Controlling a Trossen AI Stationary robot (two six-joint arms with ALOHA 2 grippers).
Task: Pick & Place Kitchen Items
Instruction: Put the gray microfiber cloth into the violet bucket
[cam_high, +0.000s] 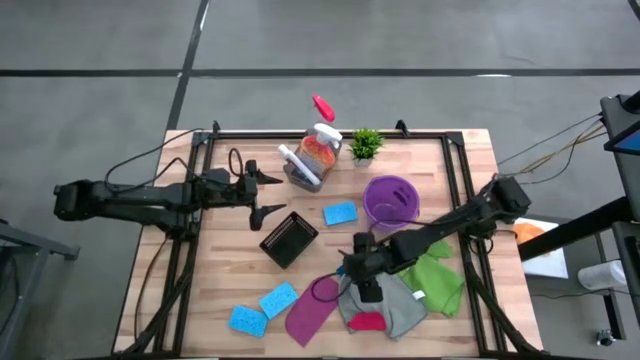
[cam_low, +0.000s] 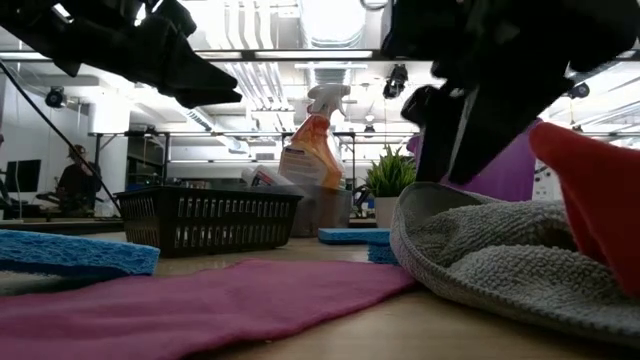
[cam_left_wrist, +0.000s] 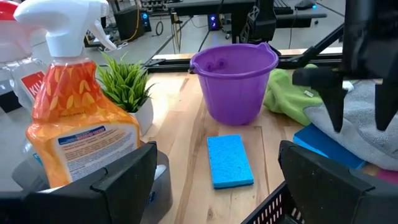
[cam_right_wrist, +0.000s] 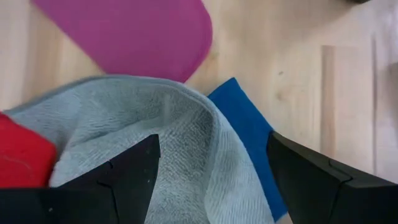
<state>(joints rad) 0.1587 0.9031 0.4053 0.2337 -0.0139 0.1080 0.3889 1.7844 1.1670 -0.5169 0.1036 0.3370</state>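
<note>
Purple bucket (cam_high: 389, 199) upright on the table (cam_high: 230, 280), inside looking empty in the left wrist view. Black mesh basket (cam_high: 288, 238) near the middle, contents not discernible. Grey holder (cam_high: 301, 174) at the far edge carrying the orange spray bottle (cam_high: 320, 148) and a white bottle (cam_high: 297, 162).

Right tool (cam_high: 368, 290) spread wide, hanging over the grey cloth (cam_high: 392, 308), with the red cloth (cam_high: 367, 321) on it. Magenta cloth (cam_high: 313, 308) just beside; green cloth (cam_high: 437, 277) behind. Blue sponge (cam_high: 340, 213) between basket and bucket. Left tool (cam_high: 266, 193) spread open, holding nothing, above the table beside the basket.
</note>
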